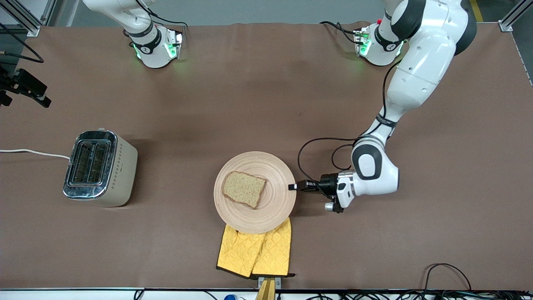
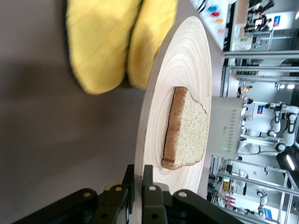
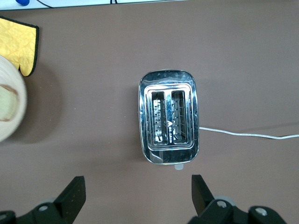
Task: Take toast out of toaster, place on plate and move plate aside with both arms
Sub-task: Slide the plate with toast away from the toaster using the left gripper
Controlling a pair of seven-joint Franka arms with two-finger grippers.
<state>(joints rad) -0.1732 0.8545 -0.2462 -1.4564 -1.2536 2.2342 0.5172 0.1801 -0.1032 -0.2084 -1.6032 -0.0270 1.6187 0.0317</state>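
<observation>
The toast point(image 1: 244, 188) lies flat on the round beige plate point(image 1: 266, 166) in the middle of the table. The plate's edge nearest the front camera overlaps the yellow oven mitts. My left gripper point(image 1: 293, 186) is at the plate's rim on the side toward the left arm's end of the table. In the left wrist view its jaws point(image 2: 138, 170) are shut on the plate's rim point(image 2: 182, 60), one finger above and one below, with the toast point(image 2: 189, 130) just past them. My right gripper point(image 3: 138, 186) is open and empty, high over the table beside the toaster; the front view shows it at the far left edge.
A cream and chrome toaster point(image 1: 99, 167) with two empty slots stands toward the right arm's end of the table; it also shows in the right wrist view point(image 3: 169, 116). Its white cord point(image 1: 33, 153) runs off the table edge. Yellow mitts point(image 1: 256, 252) lie near the front edge.
</observation>
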